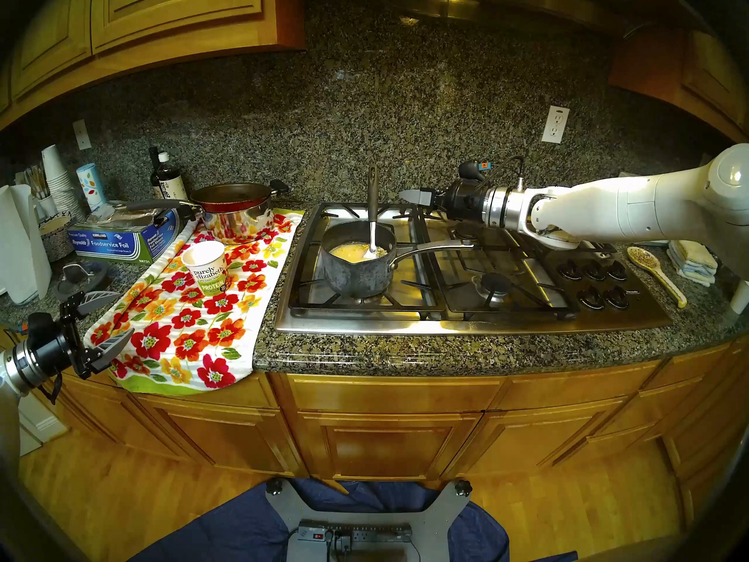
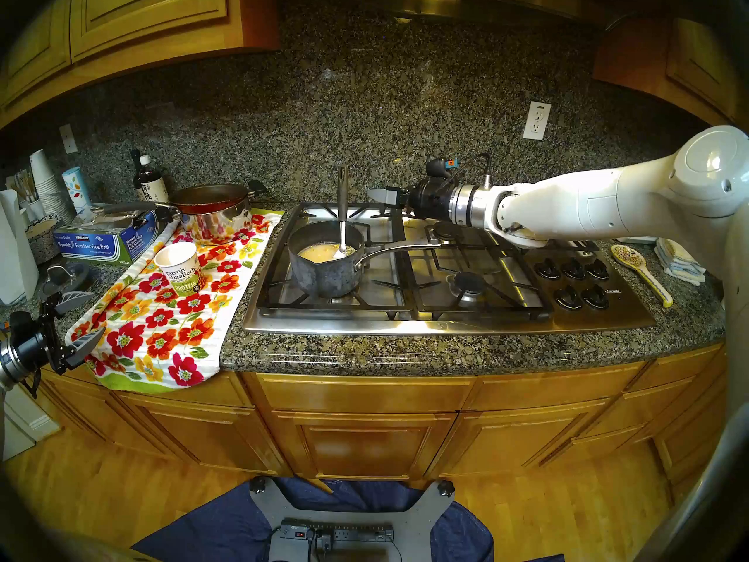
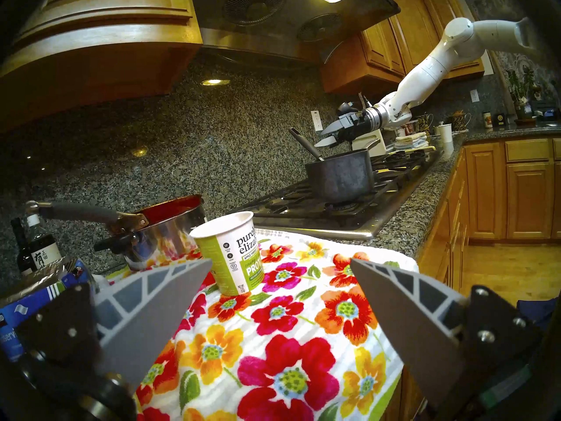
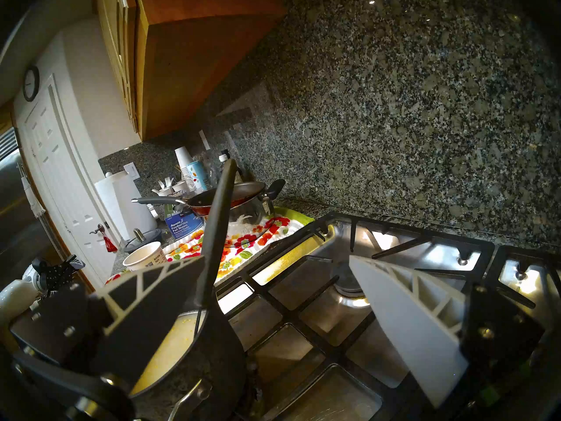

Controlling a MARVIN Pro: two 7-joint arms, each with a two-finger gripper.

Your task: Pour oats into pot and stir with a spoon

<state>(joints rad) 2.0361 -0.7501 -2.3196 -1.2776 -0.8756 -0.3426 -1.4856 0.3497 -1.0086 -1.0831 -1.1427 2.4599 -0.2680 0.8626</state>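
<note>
The dark grey pot [image 1: 356, 271] stands on the front left burner with its steel handle pointing right. It holds a pale yellow liquid with oats [image 1: 352, 252] floating in it. The spoon [image 1: 372, 200] stands in the pot, leaning on the far rim, its bowl in the liquid. My right gripper [image 1: 407, 195] is open and empty, just right of the spoon's handle top and apart from it; the handle crosses the right wrist view [image 4: 218, 223]. The "purely elizabeth" cup [image 1: 206, 267] stands upright on the floral towel. My left gripper [image 1: 115, 317] is open and empty at the counter's front left, facing the cup [image 3: 227, 253].
The floral towel [image 1: 194, 330] lies left of the steel cooktop [image 1: 466, 326]. A shiny pot with a red pan [image 1: 233, 212], a foil box [image 1: 121, 243], bottles [image 1: 166, 180] and stacked white cups [image 1: 60, 180] crowd the back left. The stove knobs [image 1: 591, 281], a yellow ceramic spoon [image 1: 656, 273] and folded cloths [image 1: 691, 261] are at the right.
</note>
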